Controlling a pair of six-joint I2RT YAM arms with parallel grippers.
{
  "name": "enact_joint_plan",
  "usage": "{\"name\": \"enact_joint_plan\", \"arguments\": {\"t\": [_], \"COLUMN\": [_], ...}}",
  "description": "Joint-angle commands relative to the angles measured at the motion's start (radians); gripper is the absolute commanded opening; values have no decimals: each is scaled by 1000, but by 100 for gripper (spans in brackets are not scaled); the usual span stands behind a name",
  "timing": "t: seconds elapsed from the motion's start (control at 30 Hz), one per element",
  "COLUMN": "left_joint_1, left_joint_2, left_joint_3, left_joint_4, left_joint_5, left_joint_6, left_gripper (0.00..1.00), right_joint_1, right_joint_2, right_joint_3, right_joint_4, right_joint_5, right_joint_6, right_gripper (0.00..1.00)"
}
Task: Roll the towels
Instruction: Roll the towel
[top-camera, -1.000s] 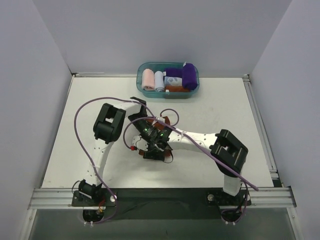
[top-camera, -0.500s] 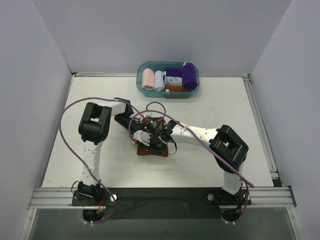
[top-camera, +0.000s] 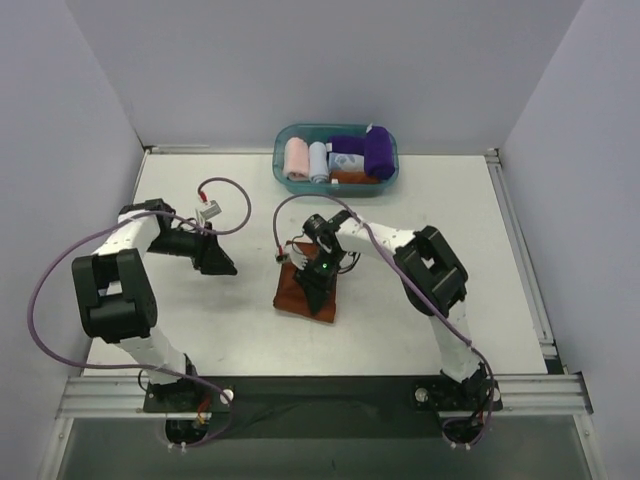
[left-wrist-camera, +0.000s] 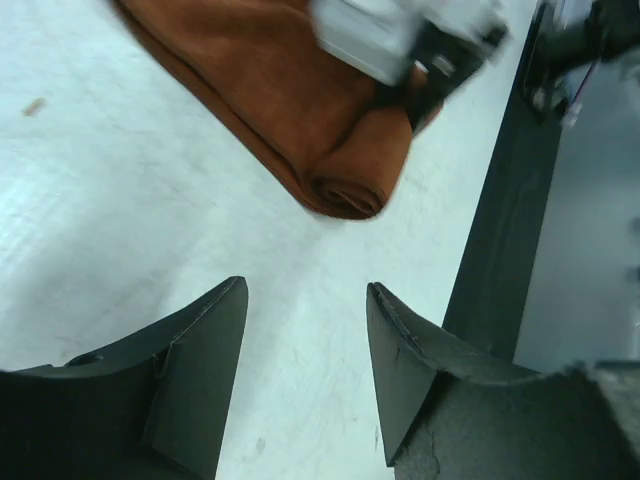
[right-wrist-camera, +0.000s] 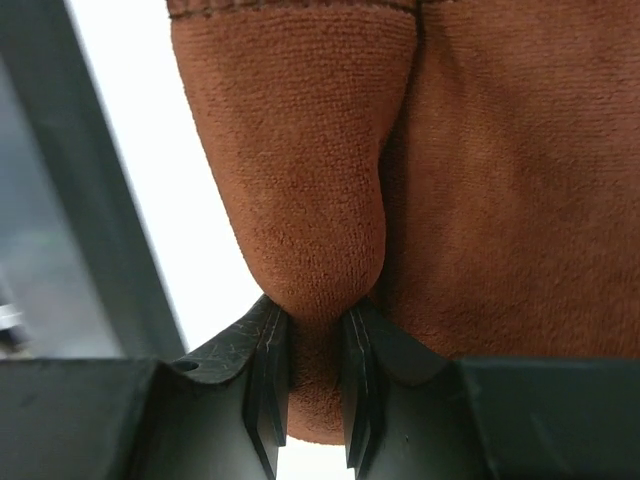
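Observation:
The rust-brown towel (top-camera: 291, 292) lies on the white table near the middle, partly rolled. My right gripper (top-camera: 313, 292) is over it and shut on its rolled fold; in the right wrist view the gripper (right-wrist-camera: 315, 312) pinches the rolled towel (right-wrist-camera: 300, 150) between both fingers. My left gripper (top-camera: 226, 266) is open and empty, left of the towel and apart from it. In the left wrist view the gripper (left-wrist-camera: 306, 290) hangs over bare table and the towel's rolled end (left-wrist-camera: 345, 190) lies ahead. The purple towel (top-camera: 378, 152) sits rolled in the bin.
A teal bin (top-camera: 283, 140) stands at the back centre with rolled pink (top-camera: 297, 159), pale blue and white patterned cloths. Purple cables loop above both arms. A metal rail (top-camera: 320, 390) runs along the near edge. Walls close in on the left, right and back.
My left arm has swung left, away from the towel, and its gripper is now open over bare table. My right gripper has stayed on the towel, now pointing towards the near edge.

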Motion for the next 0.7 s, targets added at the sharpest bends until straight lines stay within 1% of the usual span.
{"name": "enact_joint_plan", "arguments": {"t": [0.0,0.03,0.1,0.13,0.17,0.2,0.23,0.27,0.3,0.33,0.37,0.43,0.5,0.6,0.67], "left_joint_1": [-27,-62,-121,-156,-266,-326,-377,-494,-556,-608,-713,-792,-867,-935,-957], "left_joint_2": [-205,-306,-412,-516,-567,-618,-703,-736,-764,-790,-793,-758,-717,-619,-563], "left_joint_3": [-129,-207,-279,-313,-383,-416,-448,-508,-531,-554,-570,-587,-573,-548,-550], "left_joint_4": [-11,46,129,223,280,340,459,515,567,647,675,730,765,822,876], "left_joint_5": [-42,-82,-133,-194,-228,-261,-330,-367,-410,-496,-531,-594,-621,-653,-670], "left_joint_6": [223,233,219,213,177,160,143,114,109,106,107,122,112,98,100], "left_gripper": [62,64,66,68,70,72,75,76,78,78,78,78,77,76,75], "right_joint_1": [-9,-21,-32,-37,-44,-46,-49,-52,-52,-52,-51,-52,-57,-60,-63], "right_joint_2": [151,189,222,258,274,291,318,332,358,372,384,420,441,460,467], "right_joint_3": [26,60,95,112,149,167,183,210,224,241,252,292,318,341,352], "right_joint_4": [-250,-288,-316,-358,-377,-395,-429,-446,-458,-489,-504,-540,-563,-589,-595], "right_joint_5": [-100,-112,-151,-157,-165,-180,-184,-191,-194,-200,-201,-211,-215,-226,-226], "right_joint_6": [-17,-22,-37,-41,-46,-63,-68,-74,-83,-89,-97,-109,-115,-127,-130], "right_gripper": [0,0,0,0,0,0,0,0,0,0,0,0,0,0,0]}}
